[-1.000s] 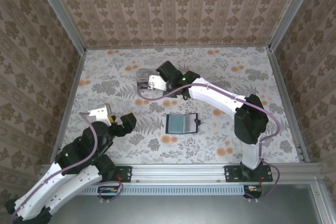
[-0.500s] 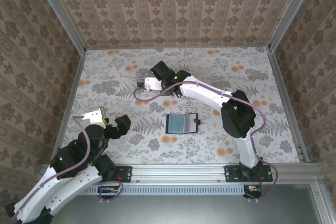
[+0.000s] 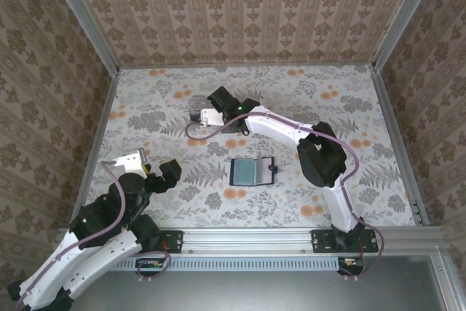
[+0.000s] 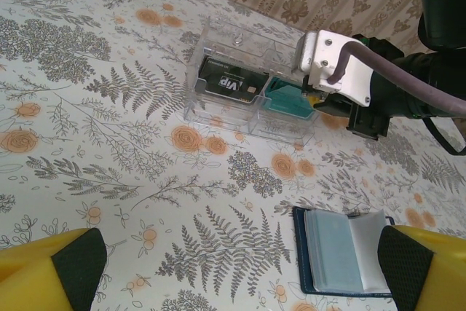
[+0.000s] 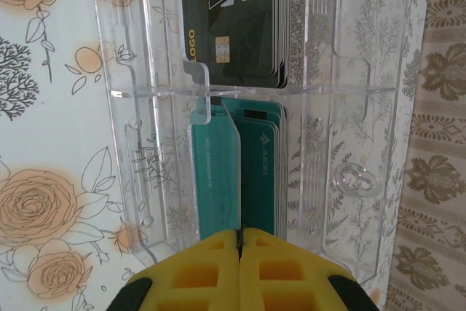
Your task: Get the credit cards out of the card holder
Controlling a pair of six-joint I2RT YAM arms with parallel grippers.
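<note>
Right claw (image 5: 239, 234) over the clear plastic box (image 5: 131, 114), at the far side of the table (image 3: 145, 100). My yellow fingertips are pressed together on the upper edge of a teal card (image 5: 226, 180), seen nearly edge-on, which reaches down into the compartment that holds the other teal cards (image 5: 261, 172). The neighbouring compartment holds the black cards (image 5: 233, 27). My left claw (image 4: 240, 264) hovers over the near left of the table with its fingers wide apart, holding nothing. The card holder (image 3: 252, 171) lies open and flat between the two arms, well apart from the box, grey-blue inner face up. Whether any card remains in its pockets cannot be told. Step in hand, as I judge it: setting the pinched card into the box. To do it well I should keep the card parallel to the stack and clear of the divider wall, and lower it until its bottom edge bears on the compartment floor. I should then part the fingers only slightly and rise straight up, so that the card is not dragged out again and the light box is neither tipped nor pushed.
</note>
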